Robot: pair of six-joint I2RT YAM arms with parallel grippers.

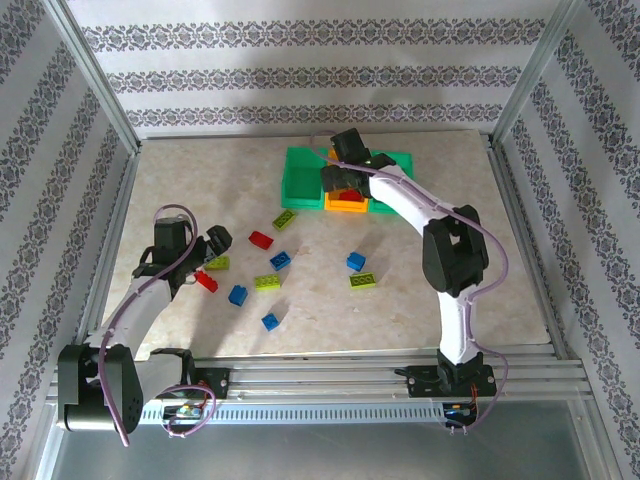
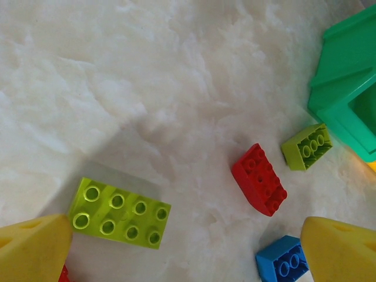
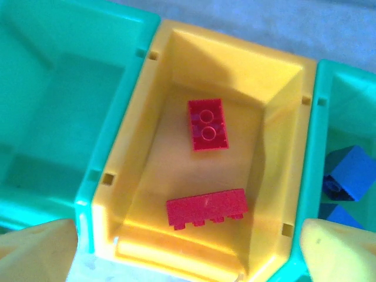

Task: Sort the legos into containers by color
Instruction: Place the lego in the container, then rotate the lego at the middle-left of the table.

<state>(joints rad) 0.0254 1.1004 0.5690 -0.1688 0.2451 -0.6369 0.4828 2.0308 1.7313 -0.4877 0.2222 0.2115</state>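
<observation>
**Reds in the middle bin, nothing held**

Spread wide and holding nothing with right gripper above orange-yellow bin at table far edge, two red legos inside. Likewise wide and unladen with left gripper over lime lego toward left edge.

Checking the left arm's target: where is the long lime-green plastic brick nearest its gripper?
Left wrist view: the lime-green brick lies studs-up on the table at lower left, beside one yellow fingertip, a red plastic brick to its right.

A pale marbled tabletop sits inside an aluminium frame, backed by striped patterned walls.
</observation>
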